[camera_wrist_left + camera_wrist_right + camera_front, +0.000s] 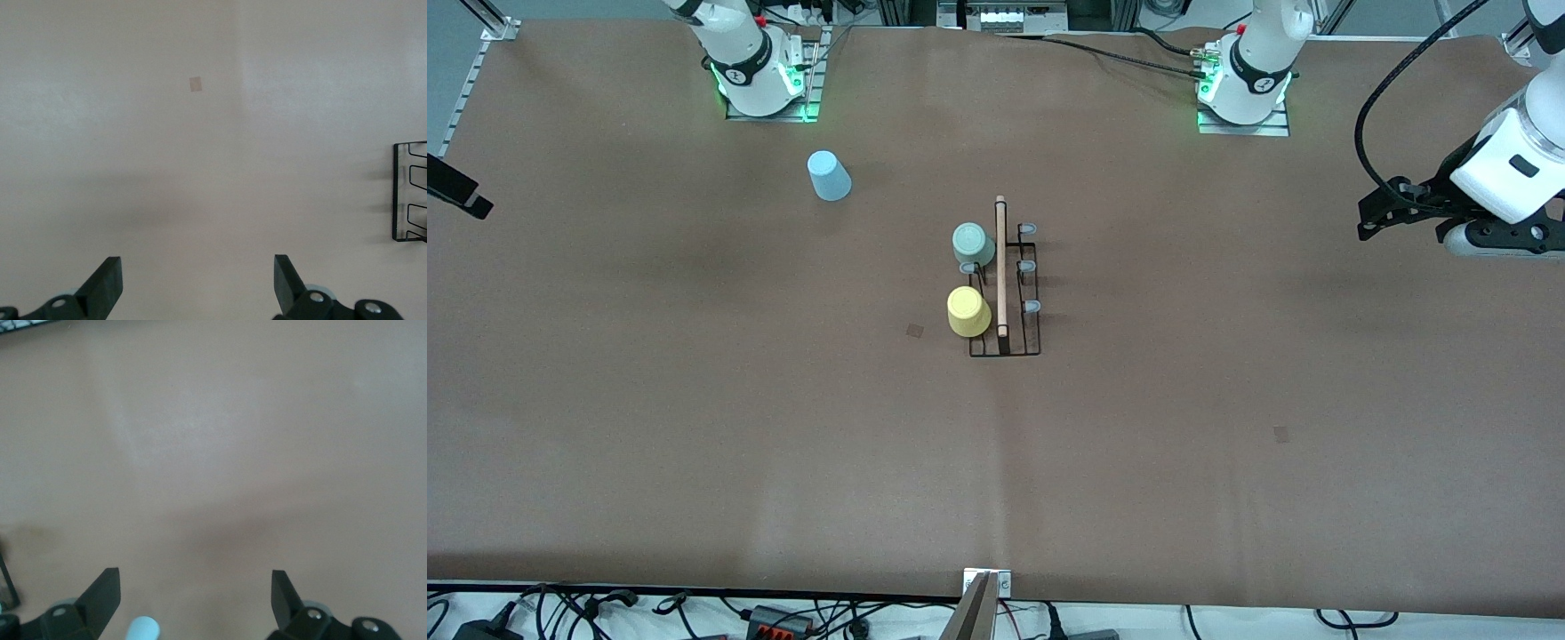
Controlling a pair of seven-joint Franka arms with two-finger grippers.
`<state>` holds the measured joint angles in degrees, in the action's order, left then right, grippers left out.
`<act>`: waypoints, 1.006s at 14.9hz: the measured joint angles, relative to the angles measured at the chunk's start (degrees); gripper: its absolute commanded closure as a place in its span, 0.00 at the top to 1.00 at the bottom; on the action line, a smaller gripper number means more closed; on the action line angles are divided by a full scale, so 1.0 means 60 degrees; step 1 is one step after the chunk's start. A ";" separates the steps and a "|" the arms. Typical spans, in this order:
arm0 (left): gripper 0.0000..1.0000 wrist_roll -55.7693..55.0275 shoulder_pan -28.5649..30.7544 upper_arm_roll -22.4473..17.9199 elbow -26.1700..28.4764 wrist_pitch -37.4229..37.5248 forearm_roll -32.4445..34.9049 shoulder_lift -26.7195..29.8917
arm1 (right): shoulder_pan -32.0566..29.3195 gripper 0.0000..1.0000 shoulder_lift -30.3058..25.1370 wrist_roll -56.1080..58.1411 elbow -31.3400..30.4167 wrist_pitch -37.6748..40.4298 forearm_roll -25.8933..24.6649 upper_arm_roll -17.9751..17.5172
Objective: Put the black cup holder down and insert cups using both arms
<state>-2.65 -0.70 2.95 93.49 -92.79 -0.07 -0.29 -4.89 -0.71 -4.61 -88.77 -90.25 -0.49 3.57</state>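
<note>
Front view: black cup holder stands mid-table, wooden rod handle on top, three grey-tipped pegs bare on the side toward the left arm's end
Yellow cup: upside down on a peg on the holder's other side — seated, touching the rack
Grey-green cup: upside down on the far peg of the same row, farther from the front camera than the yellow cup
Light blue cup: loose on the table, well apart from the holder, toward the right arm's end, near that arm's base
Left gripper: fingers spread wide, nothing between them, held over bare table at the left arm's end — waiting; a corner of the rack shows in its wrist view
Right gripper: jaws wide, empty, over bare table; blue cup's tip shows low in its wrist view
Step in hand: holder looks placed, two of three cups on — blue cup not yet picked
Next move, my guess: right arm is closer; needs to descend on the blue cup, pinch its tapered wall, carry it mouth-down to a free peg
Watch for: thin wire rack may shift if nudged
</note>
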 measured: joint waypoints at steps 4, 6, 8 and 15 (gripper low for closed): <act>1.00 0.0000 0.0000 0.0000 0.0000 0.0000 0.0000 0.0000 | 0.0183 1.00 0.0208 0.0495 0.0025 0.0000 -0.0008 0.0018; 1.00 0.0001 0.0000 0.0000 0.0000 0.0000 0.0000 0.0000 | 0.0255 1.00 0.0247 0.0511 0.0041 -0.0001 -0.0198 -0.0270; 1.00 0.0001 0.0000 0.0000 0.0000 0.0000 0.0000 0.0000 | 0.0278 1.00 0.0263 0.0494 0.0048 -0.0001 -0.0387 -0.0695; 1.00 0.0001 0.0001 0.0000 0.0000 0.0000 0.0000 0.0000 | 0.0187 1.00 0.0264 0.0066 0.0083 0.0201 -0.0390 -0.0923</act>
<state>-2.64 -0.70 2.95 93.49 -92.79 -0.07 -0.29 -3.76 0.88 -4.22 -88.27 -89.05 -2.84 -1.97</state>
